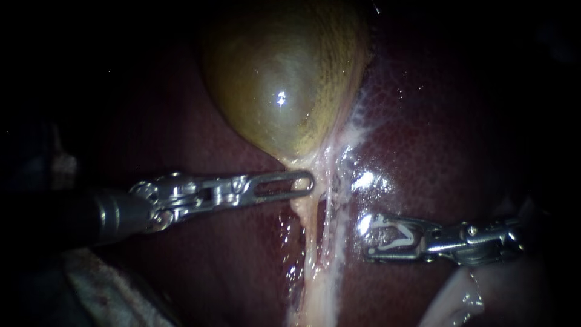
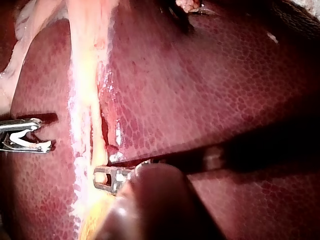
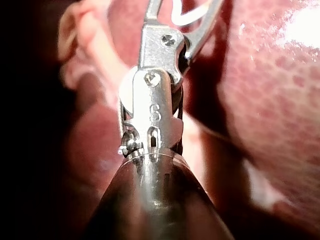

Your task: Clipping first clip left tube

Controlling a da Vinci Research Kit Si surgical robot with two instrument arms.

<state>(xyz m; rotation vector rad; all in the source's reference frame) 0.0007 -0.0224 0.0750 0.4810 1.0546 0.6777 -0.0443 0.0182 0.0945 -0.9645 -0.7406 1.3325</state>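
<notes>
Left instrument (image 1: 307,181): slotted steel jaws clenched on the pale tube (image 1: 298,212) below the yellow-green gallbladder (image 1: 284,79).
Right instrument (image 1: 367,238): spread jaws holding a white V-shaped clip (image 1: 393,244).

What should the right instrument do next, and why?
Probably ease the right instrument across toward the left tube. Its jaws stand apart, holding an open white clip, but they lie off to the side over the liver and touch neither tube. The left instrument sits by the neck of the gallbladder, above that stretch.
</notes>
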